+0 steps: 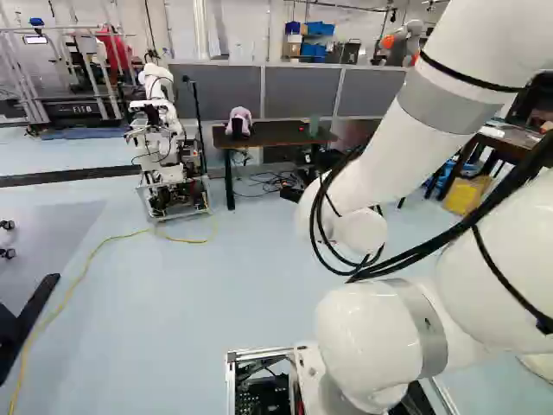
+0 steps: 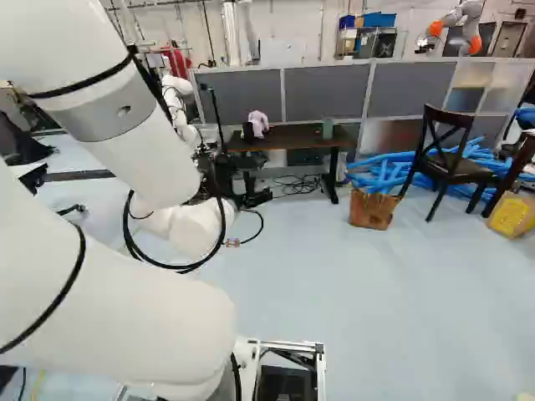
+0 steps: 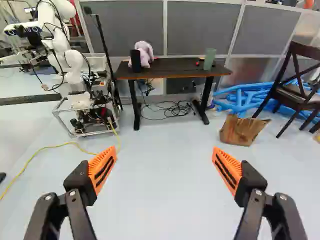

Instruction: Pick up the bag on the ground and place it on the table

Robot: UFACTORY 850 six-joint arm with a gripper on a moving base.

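Observation:
My gripper (image 2: 249,194) shows dark beyond the arm in the right base view. The wrist view shows the gripper (image 3: 164,167) open, its orange pads wide apart with nothing between them. A crumpled brown paper bag (image 2: 373,209) stands on the floor, right of the table's legs. In the wrist view the bag (image 3: 242,130) is well ahead of the gripper, beyond its right-hand finger. The dark-topped table (image 3: 175,69) stands against the grey partitions; in the left base view the arm hides the bag.
On the table are a pink-white plush-like thing (image 3: 145,52), a black cylinder (image 3: 135,60) and a green container (image 3: 209,59). Another robot (image 3: 75,70) stands left of it, a yellow cable (image 3: 47,147) trailing from its base. Blue tubes (image 2: 384,171) and a dark chair (image 2: 447,159) lie beyond the bag.

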